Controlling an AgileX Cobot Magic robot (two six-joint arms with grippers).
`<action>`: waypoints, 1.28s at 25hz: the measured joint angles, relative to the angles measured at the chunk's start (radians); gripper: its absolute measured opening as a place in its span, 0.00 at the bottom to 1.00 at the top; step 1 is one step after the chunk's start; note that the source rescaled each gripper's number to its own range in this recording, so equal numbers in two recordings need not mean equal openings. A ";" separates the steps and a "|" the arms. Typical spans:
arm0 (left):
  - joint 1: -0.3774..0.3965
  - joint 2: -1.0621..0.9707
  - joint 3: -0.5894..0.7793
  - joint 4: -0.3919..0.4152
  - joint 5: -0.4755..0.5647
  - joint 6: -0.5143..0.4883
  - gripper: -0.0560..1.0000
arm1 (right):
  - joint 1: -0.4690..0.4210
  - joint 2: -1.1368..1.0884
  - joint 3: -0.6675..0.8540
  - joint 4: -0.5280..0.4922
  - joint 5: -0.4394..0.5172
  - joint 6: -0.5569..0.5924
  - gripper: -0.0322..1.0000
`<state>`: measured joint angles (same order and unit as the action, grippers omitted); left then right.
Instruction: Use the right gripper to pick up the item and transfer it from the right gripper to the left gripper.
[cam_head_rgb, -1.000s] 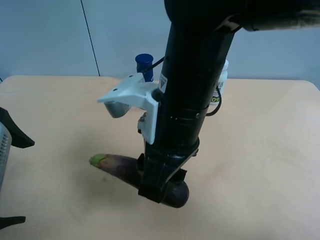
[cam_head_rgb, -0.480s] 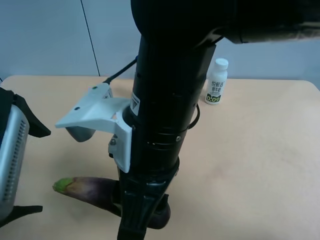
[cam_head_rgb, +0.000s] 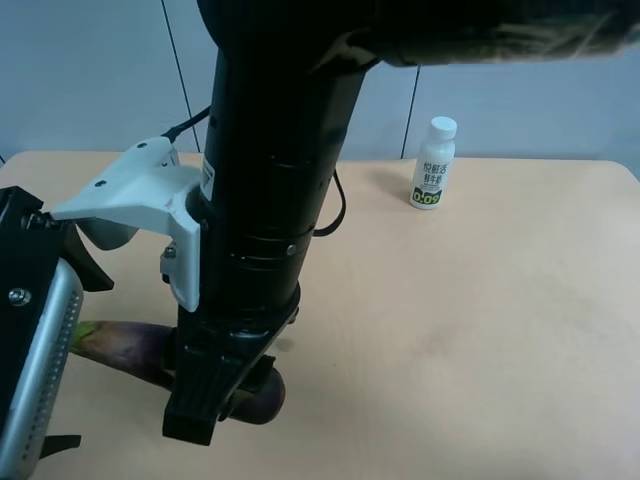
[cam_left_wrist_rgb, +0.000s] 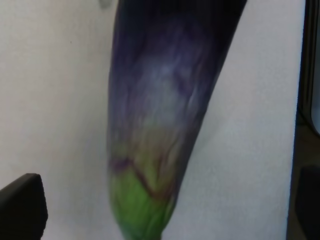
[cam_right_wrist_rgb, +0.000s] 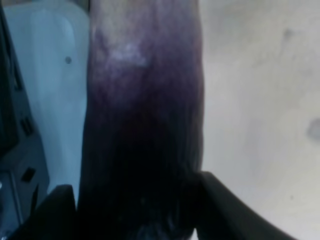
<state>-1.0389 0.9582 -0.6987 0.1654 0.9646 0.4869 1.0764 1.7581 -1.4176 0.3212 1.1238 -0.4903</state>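
The item, a purple eggplant (cam_head_rgb: 125, 345) with a green stem end, hangs low over the tan table (cam_head_rgb: 480, 330). My right gripper (cam_head_rgb: 215, 400), on the thick black arm with a white bracket, is shut on its dark end. The right wrist view shows the eggplant (cam_right_wrist_rgb: 145, 125) filling the space between the right gripper (cam_right_wrist_rgb: 142, 215) fingers. My left gripper (cam_head_rgb: 80, 360), with its silver ribbed plate, stands open at the exterior high view's left edge. In the left wrist view, the eggplant (cam_left_wrist_rgb: 160, 125) points its green tip between the left gripper (cam_left_wrist_rgb: 165, 200) fingers without touching them.
A white bottle (cam_head_rgb: 433, 165) with a green label stands upright at the back of the table, to the right of the black arm. A pale wall rises behind the table's far edge. Bare tabletop spreads across the exterior high view's right half.
My right arm has carried the eggplant toward the exterior high view's left, up to the left gripper. The left gripper has come further into view. The blue-capped bottle is now hidden behind the arm.
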 joint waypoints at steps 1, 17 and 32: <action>0.000 0.000 0.000 0.000 0.000 0.000 1.00 | 0.000 0.005 0.000 0.003 -0.015 0.000 0.04; -0.001 0.037 0.000 0.003 -0.030 0.000 0.75 | 0.000 0.048 -0.032 0.053 -0.113 -0.003 0.04; -0.001 0.037 0.000 0.023 -0.041 0.022 0.06 | 0.003 0.048 -0.032 0.059 -0.098 -0.015 0.03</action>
<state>-1.0400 0.9957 -0.6987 0.1881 0.9235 0.5094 1.0798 1.8056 -1.4492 0.3803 1.0258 -0.5051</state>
